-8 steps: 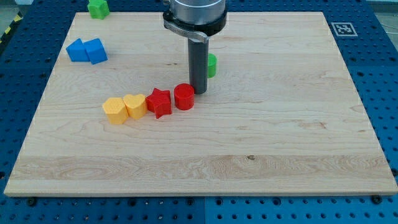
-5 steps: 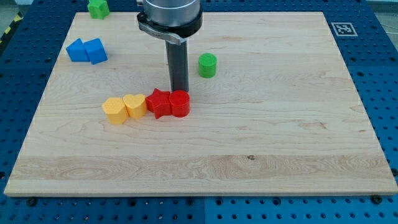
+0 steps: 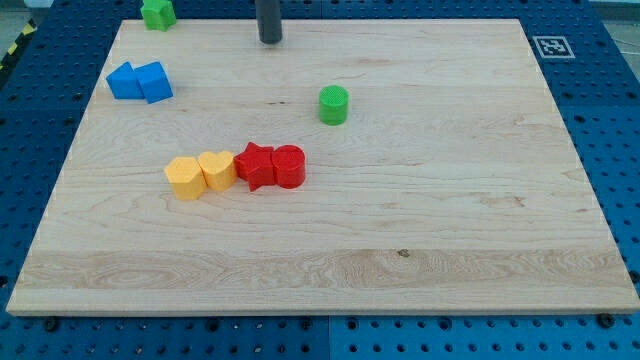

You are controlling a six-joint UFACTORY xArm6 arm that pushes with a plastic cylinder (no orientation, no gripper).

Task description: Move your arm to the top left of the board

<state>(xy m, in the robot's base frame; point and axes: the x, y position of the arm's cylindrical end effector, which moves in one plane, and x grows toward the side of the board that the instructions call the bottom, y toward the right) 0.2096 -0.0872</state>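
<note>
**Moving near the pale wooden board's [image 3: 450, 250] top edge**

At eleven o'clock from the smooth green cylinder [image 3: 334, 104], my tip [image 3: 270, 40] touches no block. Rod only, no jaws. At nine o'clock sits the green block [image 3: 157, 13].

Plain dark grey cylindrical rod, smooth sides, my tip [image 3: 270, 40] blunt and round
</note>
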